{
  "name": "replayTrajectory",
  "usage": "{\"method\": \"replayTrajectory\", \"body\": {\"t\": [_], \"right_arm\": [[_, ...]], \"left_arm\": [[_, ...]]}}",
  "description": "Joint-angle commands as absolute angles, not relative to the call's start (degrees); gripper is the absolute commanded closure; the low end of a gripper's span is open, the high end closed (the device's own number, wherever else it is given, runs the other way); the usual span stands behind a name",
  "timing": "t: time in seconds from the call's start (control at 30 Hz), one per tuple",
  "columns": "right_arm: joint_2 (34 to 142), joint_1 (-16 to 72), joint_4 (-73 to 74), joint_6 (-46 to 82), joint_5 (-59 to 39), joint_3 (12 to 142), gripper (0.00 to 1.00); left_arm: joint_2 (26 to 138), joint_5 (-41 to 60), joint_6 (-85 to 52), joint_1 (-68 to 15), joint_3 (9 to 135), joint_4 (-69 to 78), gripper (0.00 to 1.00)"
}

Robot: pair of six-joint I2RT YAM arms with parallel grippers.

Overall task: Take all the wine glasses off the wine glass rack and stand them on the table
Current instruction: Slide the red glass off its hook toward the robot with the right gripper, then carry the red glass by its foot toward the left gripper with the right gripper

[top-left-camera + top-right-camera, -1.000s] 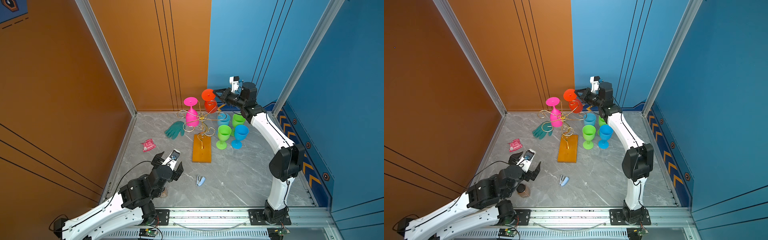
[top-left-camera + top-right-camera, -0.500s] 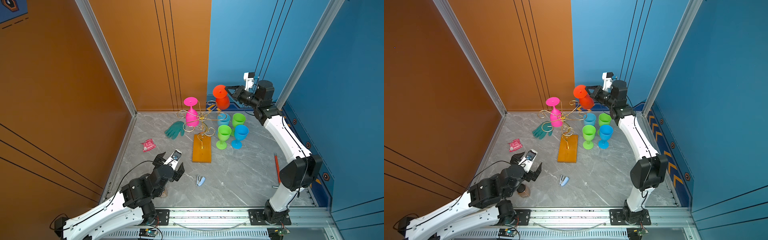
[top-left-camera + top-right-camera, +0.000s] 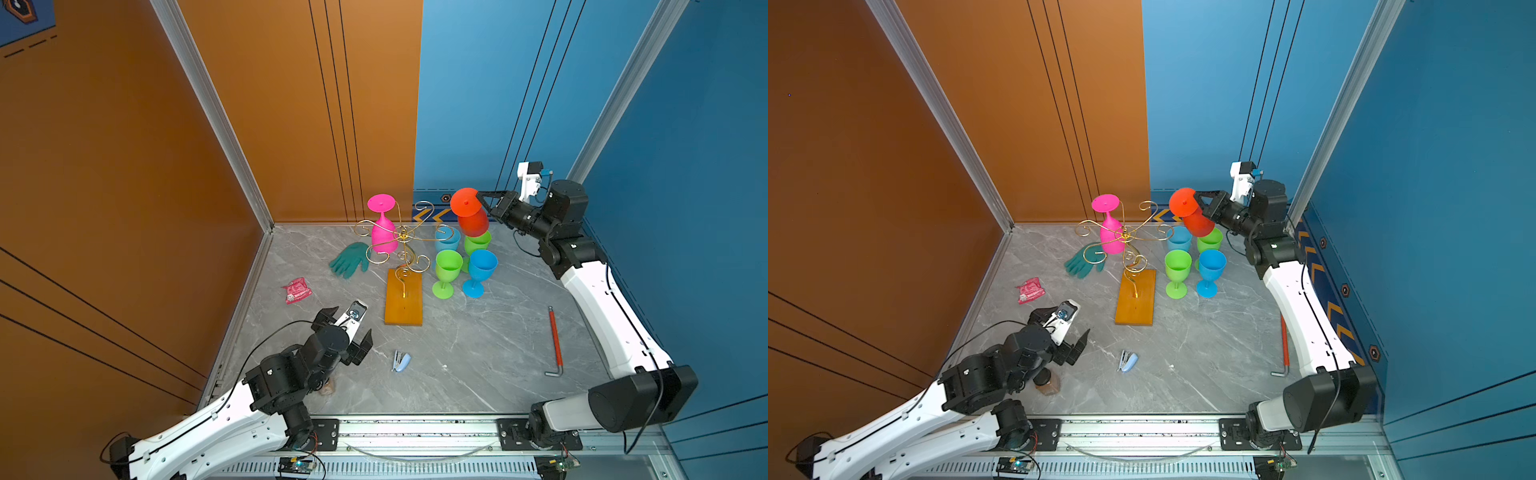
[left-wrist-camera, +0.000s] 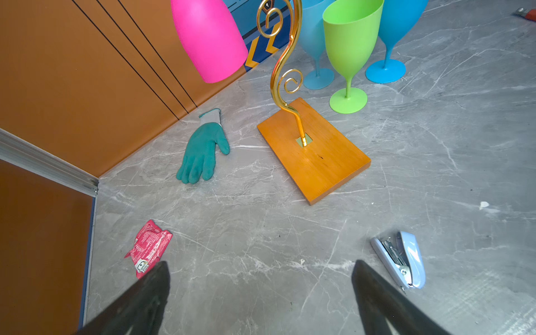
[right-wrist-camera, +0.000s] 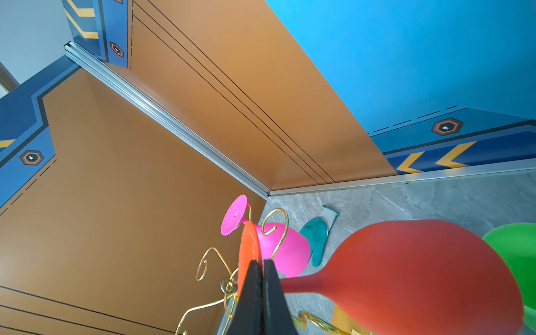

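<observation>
- The right fingers (image 5: 251,295) are pressed together on the thin stem of the red-orange wine glass (image 3: 473,222), between its round foot and its bowl.
- The wine glass is held in the air and tilted, with its foot uppermost beside the fingertips and its bowl hanging lower.
- In both top views the wine glass is clear of the wine glass rack (image 3: 404,237); the nearest gold curl ends just short of the bowl.
- Below the right fingers and the held bowl, four upright glasses (image 3: 449,266), two green and two blue, stand close together on the grey surface (image 3: 478,353).
- Beyond the right fingertips, on the far side of the rack's central post, a pink glass (image 3: 383,235) hangs upside down from one curled arm.
- The left fingers (image 4: 145,298) stand wide apart with nothing between them, well above the surface.
- Ahead of the left fingers sits the rack's wooden base (image 4: 316,162), with a teal glove (image 4: 203,150) lying beside it.
- A red packet (image 4: 149,249) lies near one left fingertip and a pale blue stapler (image 4: 401,261) near the other.
</observation>
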State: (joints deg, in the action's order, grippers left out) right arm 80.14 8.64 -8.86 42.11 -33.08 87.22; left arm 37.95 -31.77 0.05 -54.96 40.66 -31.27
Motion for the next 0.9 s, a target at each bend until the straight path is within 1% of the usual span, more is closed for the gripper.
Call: {"method": "replayTrajectory", "body": {"t": [0.0,0.4,0.73,0.87], "right_arm": [[74.70,8.13,-13.58,37.22,-31.43,85.17,1.00],[62.14,8.23,-25.17,29.92,-29.79,78.10,1.00],[56.43,9.42,-30.56,25.62,-35.56,72.36,1.00],[54.70,10.30,-31.03,23.97,-38.18,70.15,1.00]], "left_arm": [[38.58,-26.61,-1.55,-53.03,41.94,-30.40,0.02],[39.18,-14.85,-2.58,-48.16,41.76,-27.62,0.02],[38.58,-1.29,-3.52,-44.70,41.32,-25.73,0.02],[39.19,6.24,-4.11,-42.87,41.22,-24.46,0.02]]}}
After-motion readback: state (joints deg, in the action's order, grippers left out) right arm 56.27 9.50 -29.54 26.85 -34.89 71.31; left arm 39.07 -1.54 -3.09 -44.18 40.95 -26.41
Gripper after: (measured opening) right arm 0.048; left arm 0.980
